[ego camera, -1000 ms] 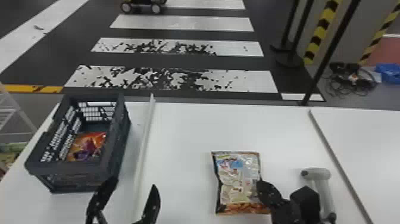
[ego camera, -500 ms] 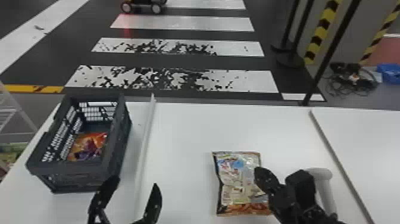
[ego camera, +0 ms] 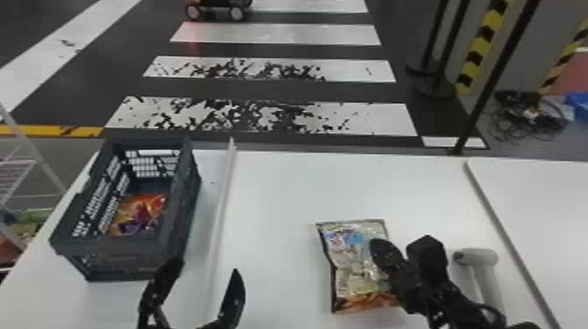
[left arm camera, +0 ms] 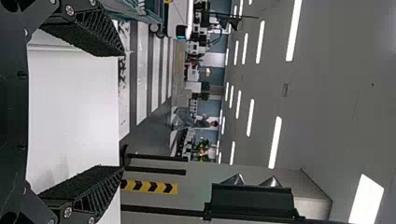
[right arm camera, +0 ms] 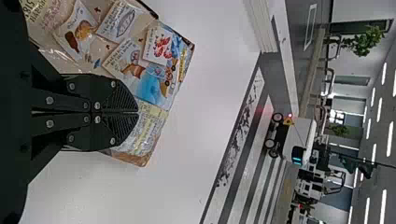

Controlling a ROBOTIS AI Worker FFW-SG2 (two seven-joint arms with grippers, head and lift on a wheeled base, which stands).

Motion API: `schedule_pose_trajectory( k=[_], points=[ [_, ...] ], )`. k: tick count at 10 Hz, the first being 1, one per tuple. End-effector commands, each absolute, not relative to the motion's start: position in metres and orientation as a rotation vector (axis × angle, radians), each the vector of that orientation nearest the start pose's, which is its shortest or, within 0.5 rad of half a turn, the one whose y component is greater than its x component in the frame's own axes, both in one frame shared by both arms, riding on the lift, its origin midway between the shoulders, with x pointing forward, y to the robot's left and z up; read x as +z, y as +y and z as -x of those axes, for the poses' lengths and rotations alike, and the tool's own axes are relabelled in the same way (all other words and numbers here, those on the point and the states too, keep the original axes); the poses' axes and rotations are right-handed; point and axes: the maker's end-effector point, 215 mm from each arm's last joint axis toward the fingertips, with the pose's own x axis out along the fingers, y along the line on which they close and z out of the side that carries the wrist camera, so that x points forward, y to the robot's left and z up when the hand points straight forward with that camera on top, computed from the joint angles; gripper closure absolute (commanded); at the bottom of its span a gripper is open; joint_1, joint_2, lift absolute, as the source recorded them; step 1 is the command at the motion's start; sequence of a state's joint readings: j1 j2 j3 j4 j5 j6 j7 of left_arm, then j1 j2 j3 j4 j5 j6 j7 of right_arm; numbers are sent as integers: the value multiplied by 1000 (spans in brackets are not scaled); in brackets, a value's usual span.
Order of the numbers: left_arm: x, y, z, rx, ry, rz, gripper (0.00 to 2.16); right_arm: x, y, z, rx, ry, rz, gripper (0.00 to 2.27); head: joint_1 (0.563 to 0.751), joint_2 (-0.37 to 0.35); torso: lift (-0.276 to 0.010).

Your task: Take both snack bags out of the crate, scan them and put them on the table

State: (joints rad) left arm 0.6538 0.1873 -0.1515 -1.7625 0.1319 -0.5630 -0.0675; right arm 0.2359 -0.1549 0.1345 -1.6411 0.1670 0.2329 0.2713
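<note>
Currently, one snack bag (ego camera: 356,267) lies partly beneath the clenched right pincer (ego camera: 383,251); the left pincer (ego camera: 206,267) gapes.

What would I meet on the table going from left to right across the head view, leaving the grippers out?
The dark crate with an orange and purple snack bag inside, the raised white strip, the pale snack bag, the white gun-shaped device.
</note>
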Motion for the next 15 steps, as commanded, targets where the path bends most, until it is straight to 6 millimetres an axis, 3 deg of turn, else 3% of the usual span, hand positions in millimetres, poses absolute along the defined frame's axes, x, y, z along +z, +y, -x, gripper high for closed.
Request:
schedule_pose_trajectory(
  k=[1, 5, 6, 10, 15],
  points=[
    [-389, 174, -349, -237, -75, 66, 134, -523, -168, -479, 398, 444, 290, 2240, 695, 14, -94],
    [-391, 176, -349, -233, -71, 65, 134, -543, -174, -475, 397, 486, 301, 2240, 695, 4, -94],
    [-391, 176, -349, -232, -71, 66, 134, -538, -173, -475, 395, 474, 294, 2240, 695, 3, -94],
    [-391, 176, -350, -233, -72, 64, 134, -487, -189, -478, 346, 406, 268, 2240, 695, -5, -94],
    [-395, 174, -353, -237, -68, 70, 134, -512, -229, -426, 302, 480, 270, 2240, 695, -54, -94]
  ],
)
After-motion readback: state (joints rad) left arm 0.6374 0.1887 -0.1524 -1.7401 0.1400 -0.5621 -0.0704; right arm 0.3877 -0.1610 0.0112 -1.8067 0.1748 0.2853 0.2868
